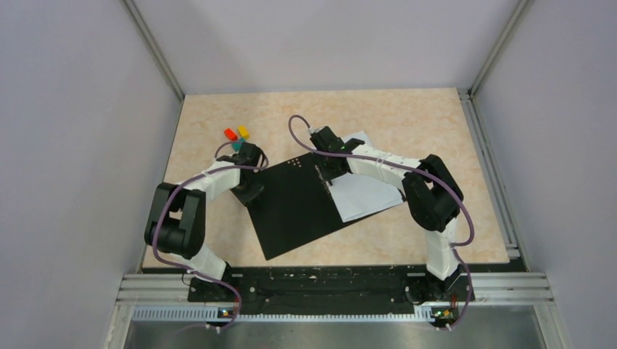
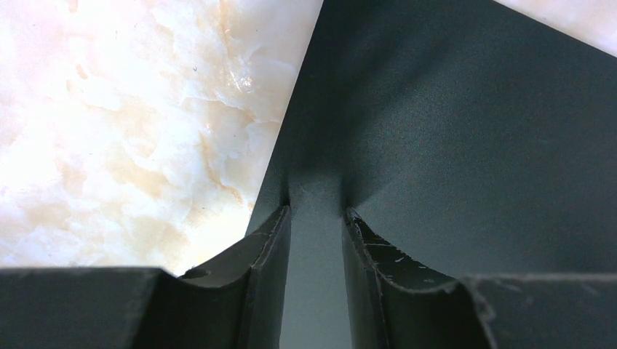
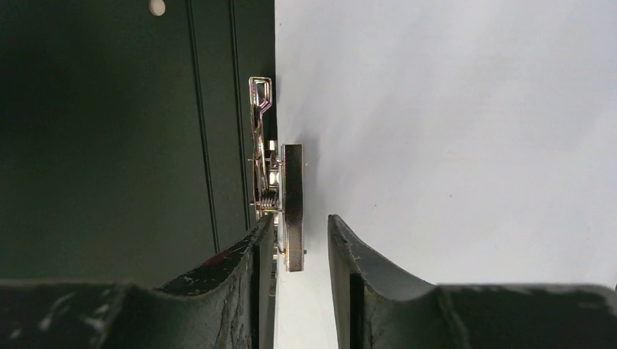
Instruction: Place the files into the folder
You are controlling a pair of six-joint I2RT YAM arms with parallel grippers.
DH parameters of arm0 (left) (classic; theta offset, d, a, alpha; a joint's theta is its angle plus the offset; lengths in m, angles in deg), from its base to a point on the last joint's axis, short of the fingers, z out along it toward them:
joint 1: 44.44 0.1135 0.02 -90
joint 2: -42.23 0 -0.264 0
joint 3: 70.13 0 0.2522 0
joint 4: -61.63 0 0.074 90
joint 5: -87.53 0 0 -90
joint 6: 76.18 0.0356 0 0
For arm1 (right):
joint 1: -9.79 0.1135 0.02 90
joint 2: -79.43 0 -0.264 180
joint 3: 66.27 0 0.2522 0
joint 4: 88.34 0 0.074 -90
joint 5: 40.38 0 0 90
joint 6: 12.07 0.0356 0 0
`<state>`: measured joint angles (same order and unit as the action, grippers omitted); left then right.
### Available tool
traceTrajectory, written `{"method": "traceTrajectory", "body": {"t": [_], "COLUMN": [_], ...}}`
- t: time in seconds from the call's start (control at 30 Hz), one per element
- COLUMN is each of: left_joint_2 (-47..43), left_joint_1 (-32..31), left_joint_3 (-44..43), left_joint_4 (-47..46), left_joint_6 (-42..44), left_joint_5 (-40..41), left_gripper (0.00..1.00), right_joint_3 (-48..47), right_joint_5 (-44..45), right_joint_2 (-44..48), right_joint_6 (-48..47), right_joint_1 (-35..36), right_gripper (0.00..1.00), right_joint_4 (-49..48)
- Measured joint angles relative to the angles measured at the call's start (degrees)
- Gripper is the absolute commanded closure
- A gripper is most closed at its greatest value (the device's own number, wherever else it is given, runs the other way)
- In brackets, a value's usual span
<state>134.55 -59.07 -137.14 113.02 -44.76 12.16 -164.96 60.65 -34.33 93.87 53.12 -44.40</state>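
Note:
The folder (image 1: 291, 207) lies open on the table, black inside up. White files (image 1: 367, 193) rest on its right half, partly under my right arm. My left gripper (image 1: 251, 187) stands on the folder's left edge. In the left wrist view its fingertips (image 2: 316, 211) are set apart on the black cover (image 2: 451, 131), with nothing between them. My right gripper (image 1: 331, 171) is at the spine. In the right wrist view it (image 3: 300, 229) straddles the metal clip (image 3: 291, 196): the left finger touches it and a gap stays at the right finger. White paper (image 3: 451, 131) lies right of the clip and the black folder (image 3: 109, 145) left of it.
Small red (image 1: 231, 134), yellow (image 1: 244, 132) and teal (image 1: 237, 145) blocks sit just behind the left gripper. The marble tabletop (image 1: 407, 116) is walled on three sides by grey panels with metal rails. A black base strip runs along the near edge.

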Motion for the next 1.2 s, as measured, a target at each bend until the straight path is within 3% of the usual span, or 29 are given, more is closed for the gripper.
{"method": "traceTrajectory", "body": {"t": [0.27,1.2], "left_joint_2": [0.1,0.7], "left_joint_1": [0.3,1.4], "left_joint_3": [0.0,-0.7], "left_joint_4": [0.0,0.9], "left_joint_6": [0.0,-1.6], "left_joint_5": [-0.5,-1.8], "left_gripper": [0.62,0.61], "right_joint_3": [0.0,3.2], "right_joint_5": [0.3,-2.5], "right_joint_2": [0.0,0.2], "right_joint_6": [-0.9,-0.8], "right_joint_1": [0.0,0.0], "right_gripper": [0.76,0.87], "right_joint_4": [0.6,-0.4]}}
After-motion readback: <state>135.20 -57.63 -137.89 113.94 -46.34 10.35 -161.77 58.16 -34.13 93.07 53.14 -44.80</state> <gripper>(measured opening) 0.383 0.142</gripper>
